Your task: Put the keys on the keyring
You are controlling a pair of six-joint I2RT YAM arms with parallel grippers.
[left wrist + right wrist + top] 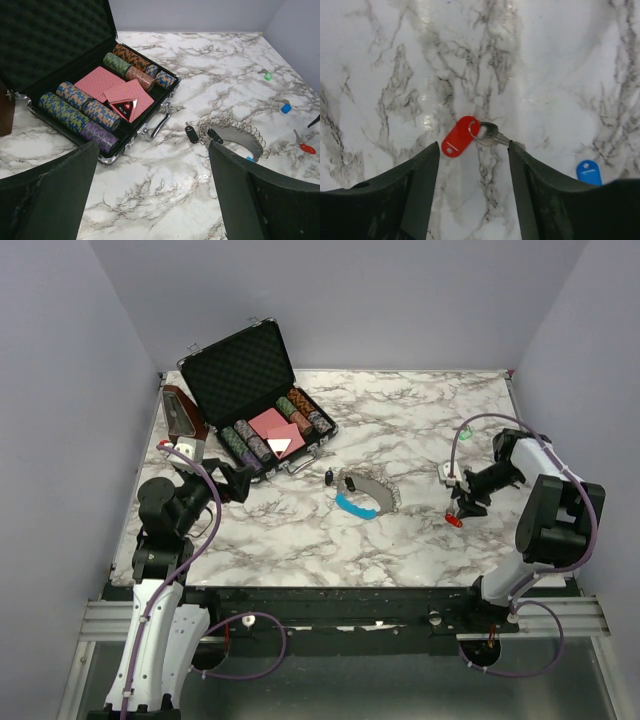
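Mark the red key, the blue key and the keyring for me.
red key [459, 136], right wrist view, on its red plastic head.
blue key [588, 171], right wrist view, on its blue head.
keyring [354, 507], top external view, on its blue curved section.

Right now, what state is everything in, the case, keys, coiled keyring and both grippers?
Black foam-lined poker chip case: open, lid up.
Red plastic-headed key: lying loose, ungripped.
Blue plastic-headed key: lying loose.
Silver-grey coiled keyring: lying curved, neither key on it.
Left gripper: open, empty.
Right gripper: open, straddling the red key.
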